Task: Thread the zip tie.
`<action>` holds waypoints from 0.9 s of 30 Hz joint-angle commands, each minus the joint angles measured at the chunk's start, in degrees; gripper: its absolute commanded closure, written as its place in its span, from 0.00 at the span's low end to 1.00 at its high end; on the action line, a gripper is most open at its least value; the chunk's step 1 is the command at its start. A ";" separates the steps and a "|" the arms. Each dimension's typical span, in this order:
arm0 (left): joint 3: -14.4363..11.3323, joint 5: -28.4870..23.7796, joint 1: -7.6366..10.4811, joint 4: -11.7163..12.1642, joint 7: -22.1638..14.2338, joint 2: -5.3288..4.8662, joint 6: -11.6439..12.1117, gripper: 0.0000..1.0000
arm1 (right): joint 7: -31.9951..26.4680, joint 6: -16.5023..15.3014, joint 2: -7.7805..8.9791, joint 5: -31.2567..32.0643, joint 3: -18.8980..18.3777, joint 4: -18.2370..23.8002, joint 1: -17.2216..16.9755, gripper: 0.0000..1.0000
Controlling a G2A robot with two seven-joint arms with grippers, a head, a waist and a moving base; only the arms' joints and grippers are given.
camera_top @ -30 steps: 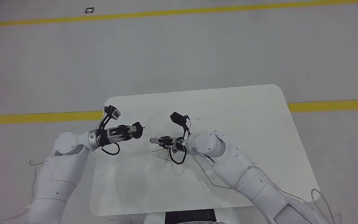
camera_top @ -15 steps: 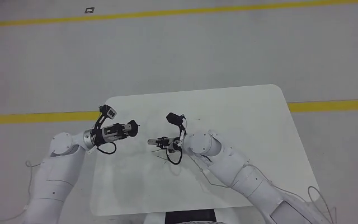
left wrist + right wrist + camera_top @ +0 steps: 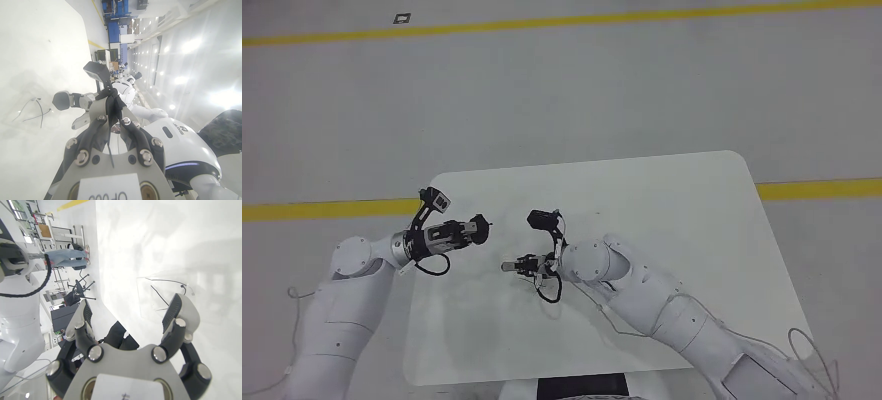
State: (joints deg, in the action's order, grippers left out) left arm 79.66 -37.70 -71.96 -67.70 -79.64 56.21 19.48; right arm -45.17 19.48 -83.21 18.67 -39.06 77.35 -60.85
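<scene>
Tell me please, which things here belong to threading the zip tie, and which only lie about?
In the job: thin black plastic zip tie, pinched in the left gripper; open right gripper.
Lying about: loose black zip ties on a clear plastic sheet; white table.

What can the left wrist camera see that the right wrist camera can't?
The left wrist view adds the left gripper, shut on a black zip tie that runs back between its fingers. The right wrist view adds a black chair on the floor beyond the table. Both share the right gripper, open with nothing in it, and the loose zip ties lying on the white table.
</scene>
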 commanded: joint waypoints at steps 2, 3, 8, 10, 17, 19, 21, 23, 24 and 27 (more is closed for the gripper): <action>0.00 0.00 0.00 0.00 0.00 0.00 0.00 1.00 | -0.28 0.00 -0.39 0.54 0.35 -0.76 0.41 0.11; 0.00 0.00 0.00 0.00 0.00 0.00 0.00 1.00 | -0.21 0.00 -0.54 0.74 0.35 -1.10 0.49 0.19; 0.00 0.00 0.00 0.00 0.00 0.00 0.00 1.00 | 0.07 0.00 -1.32 1.46 0.06 -3.11 0.82 0.44; 0.00 0.00 0.00 0.00 0.00 0.00 0.00 1.00 | 0.02 0.00 -1.77 2.21 -0.09 -4.50 1.10 0.48; 0.00 0.00 0.00 0.00 0.00 0.00 0.00 1.00 | -0.55 0.00 -3.41 4.92 -1.36 -7.55 1.26 0.47; 0.00 0.00 0.00 0.00 0.00 0.00 0.00 1.00 | -1.06 0.00 -3.83 6.38 -1.71 -7.97 1.24 0.47; 0.00 0.00 0.00 0.00 0.00 0.00 0.00 1.00 | -1.72 0.00 -4.33 8.27 -2.10 -8.17 1.12 0.50; 0.00 0.00 0.00 0.00 0.00 0.00 0.00 1.00 | -2.20 0.00 -4.78 10.25 -2.43 -8.26 0.95 0.50; 0.00 0.00 0.00 0.00 0.00 0.00 0.00 1.00 | -2.60 0.00 -5.09 11.83 -2.49 -8.04 0.81 0.51; 0.00 0.00 0.00 0.00 0.00 0.00 0.00 1.00 | -3.45 0.00 -5.81 16.01 -2.86 -7.43 0.20 0.52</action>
State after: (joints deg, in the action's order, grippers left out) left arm 79.66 -37.70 -71.96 -67.70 -79.64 56.21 19.48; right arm -48.24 19.48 -88.76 32.89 -41.77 69.67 -60.40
